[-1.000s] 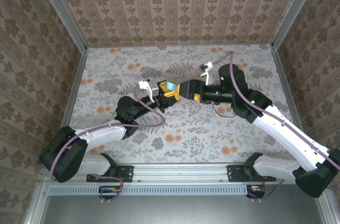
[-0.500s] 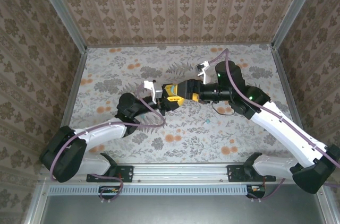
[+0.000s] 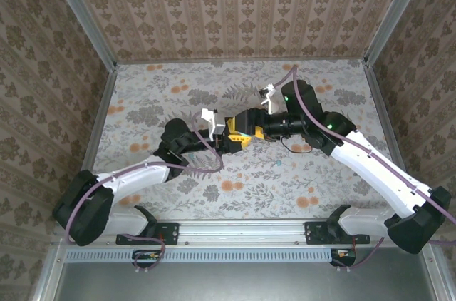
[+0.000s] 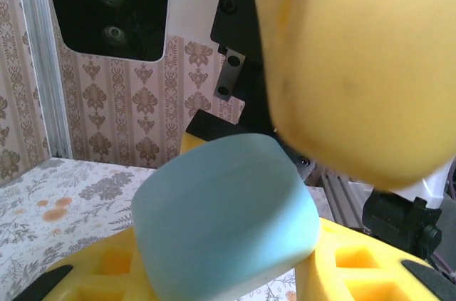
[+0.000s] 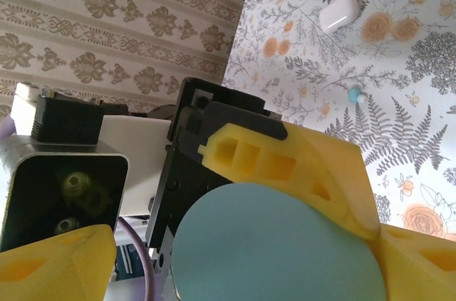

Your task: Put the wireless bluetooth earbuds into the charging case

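your left gripper (image 3: 230, 136) clamps the teal charging case (image 4: 228, 222); your right gripper (image 3: 244, 125) stands spread around it. seemingly nothing inserted: a teal earbud (image 5: 354, 94) lies toward the table (image 3: 142, 101)'s near edge.

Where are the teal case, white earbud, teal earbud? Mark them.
teal case (image 4: 224, 222), left wrist view, front face.
white earbud (image 5: 338, 13), right wrist view, body middle.
teal earbud (image 5: 354, 93), right wrist view, centre.
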